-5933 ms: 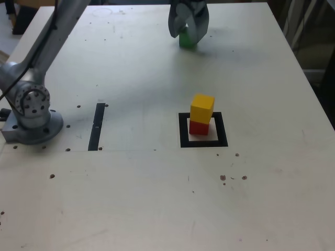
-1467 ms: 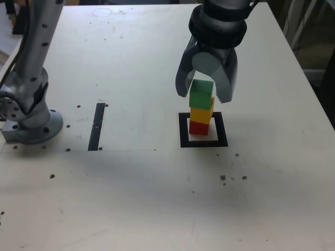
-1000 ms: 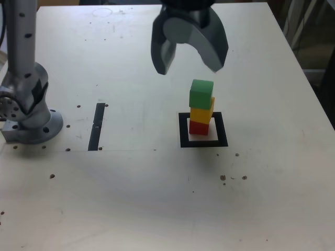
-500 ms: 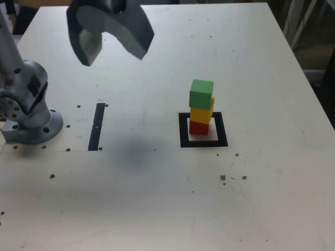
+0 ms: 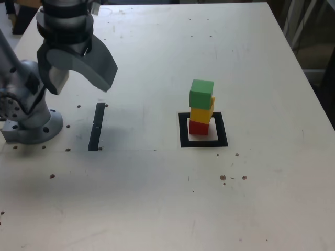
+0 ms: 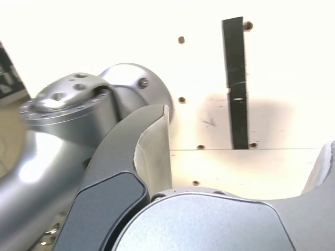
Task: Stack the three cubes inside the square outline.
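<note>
A: where'd the cubes end up?
B: red [image 5: 199, 128], yellow [image 5: 201, 114], then green [image 5: 201, 94] on top, stacked inside the square [image 5: 222, 129], around 3 o'clock from the black strip [image 5: 96, 127].
A: and the pincer [image 5: 79, 90]?
B: wide apart, nothing in it, 10 o'clock of the stack.

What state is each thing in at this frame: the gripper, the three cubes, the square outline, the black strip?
Gripper: open, empty, away from the stack.
Green cube: top of the stack.
Yellow cube: between green and red.
Red cube: bottom, inside the outline.
Square outline: occupied.
Black strip: flat, uncovered.
</note>
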Controlling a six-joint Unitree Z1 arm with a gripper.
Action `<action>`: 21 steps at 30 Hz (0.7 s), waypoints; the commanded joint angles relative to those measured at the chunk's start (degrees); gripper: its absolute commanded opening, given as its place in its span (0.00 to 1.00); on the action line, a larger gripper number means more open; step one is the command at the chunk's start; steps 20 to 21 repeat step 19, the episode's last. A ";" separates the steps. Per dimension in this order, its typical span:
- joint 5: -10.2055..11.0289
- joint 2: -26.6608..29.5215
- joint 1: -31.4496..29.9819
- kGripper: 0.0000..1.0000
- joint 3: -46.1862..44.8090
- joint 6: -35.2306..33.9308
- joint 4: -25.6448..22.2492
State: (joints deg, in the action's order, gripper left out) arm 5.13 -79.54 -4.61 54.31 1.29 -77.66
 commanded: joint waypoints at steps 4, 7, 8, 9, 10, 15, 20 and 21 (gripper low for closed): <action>-0.38 0.15 2.01 0.99 -5.90 -0.45 4.57; -0.45 0.05 2.45 0.99 -8.47 -0.49 7.39; -0.39 0.03 2.45 0.99 -8.98 -0.49 8.03; -0.33 0.03 2.44 0.99 -9.42 -0.49 8.46; -0.25 0.05 2.44 0.99 -9.80 -0.49 8.73; -0.13 0.34 2.46 0.99 -11.88 -0.76 9.50; -0.42 0.39 2.48 0.99 -13.98 -1.01 11.51; -0.42 0.39 2.48 0.99 -13.98 -1.01 11.51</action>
